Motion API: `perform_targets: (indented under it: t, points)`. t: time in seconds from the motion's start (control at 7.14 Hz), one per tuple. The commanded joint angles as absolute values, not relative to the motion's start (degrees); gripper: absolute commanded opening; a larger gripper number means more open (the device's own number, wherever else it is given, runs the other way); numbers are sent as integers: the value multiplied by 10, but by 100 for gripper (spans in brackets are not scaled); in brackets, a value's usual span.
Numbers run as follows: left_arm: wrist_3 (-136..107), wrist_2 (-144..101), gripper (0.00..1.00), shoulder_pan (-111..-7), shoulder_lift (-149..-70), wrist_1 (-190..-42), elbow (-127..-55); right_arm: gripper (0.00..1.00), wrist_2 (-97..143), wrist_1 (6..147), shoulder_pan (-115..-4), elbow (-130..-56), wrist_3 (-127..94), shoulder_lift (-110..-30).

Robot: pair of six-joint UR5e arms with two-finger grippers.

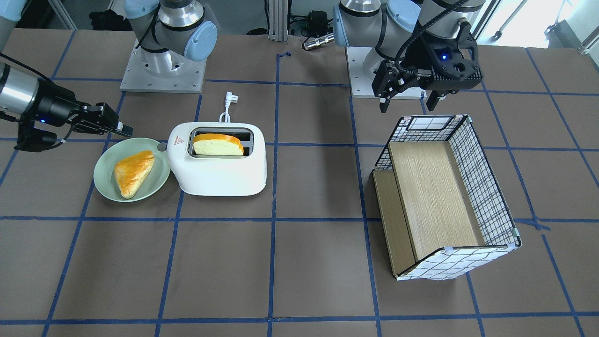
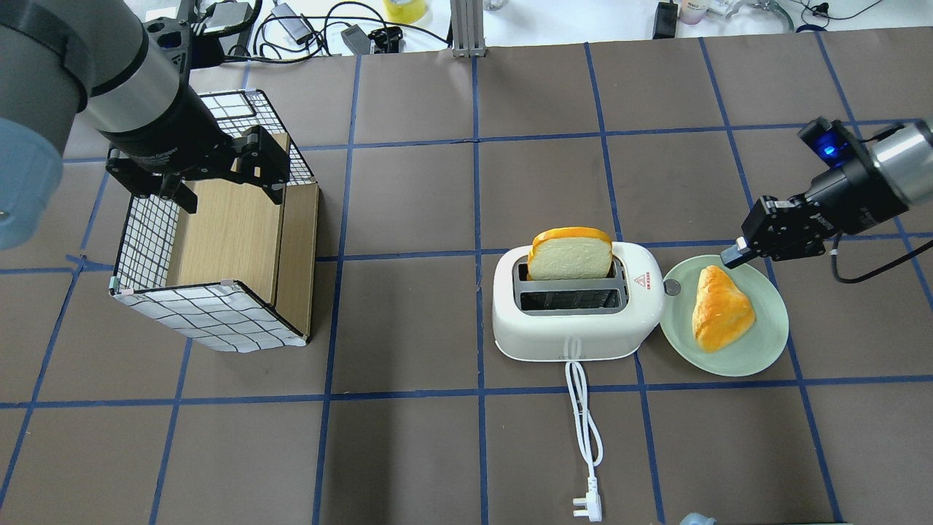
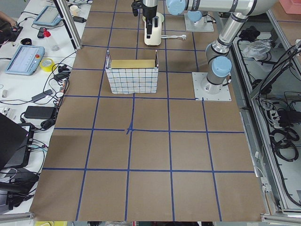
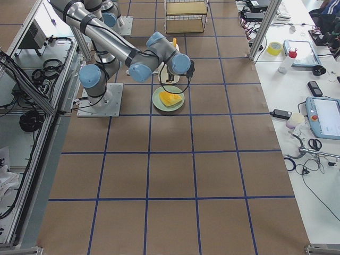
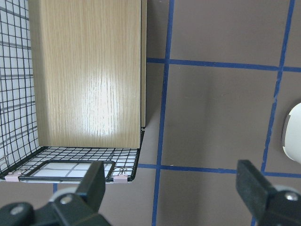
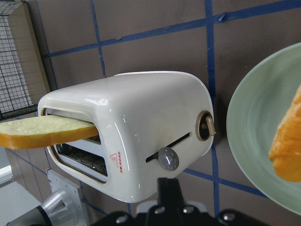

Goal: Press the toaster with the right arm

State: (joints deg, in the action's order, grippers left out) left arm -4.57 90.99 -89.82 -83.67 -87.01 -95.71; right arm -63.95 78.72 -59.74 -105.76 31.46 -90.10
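Brown tabletop (image 2: 408,321) crossed by blue tape (image 2: 476,141)

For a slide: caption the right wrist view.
Shut right gripper faces lever end of the toaster; bread slice in a slot, plate alongside.

The toaster (image 2: 568,310) sits near the middle of the table. A slice of bread (image 2: 571,255) stands in its slot farther from the robot. The cord (image 2: 585,423) runs from the toaster toward the robot. Just beside the toaster, on the robot's right, is a plate (image 2: 729,361) with a pastry (image 2: 721,317) on it. The right gripper (image 2: 731,255) is over the plate's far edge. Well apart on the left lies a wire basket (image 2: 219,321), on its side, with the left gripper (image 2: 229,193) above it.
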Motion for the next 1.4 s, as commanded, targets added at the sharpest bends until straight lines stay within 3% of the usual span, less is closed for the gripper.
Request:
perform_targets:
  t: [0.0,0.42,0.7,0.98,1.12,1.26]
  points:
    - [-46,911,100,-898,-837,-870,-957,4,-747,716,-615,-923,238,-919]
    - [-46,910,100,-898,-837,-870,-957,4,-894,717,-818,-805,21,-893]
    - [-46,910,100,-898,-837,-870,-957,13,-917,762,-915,-796,-68,-879]
    - [-46,910,100,-898,-837,-870,-957,25,-915,807,-923,-810,-106,-878]
    - [-46,910,100,-898,-837,-870,-957,50,-916,842,-924,-817,-132,-875]
    - [-46,911,100,-898,-837,-870,-957,88,-916,866,-925,-820,-134,-871]
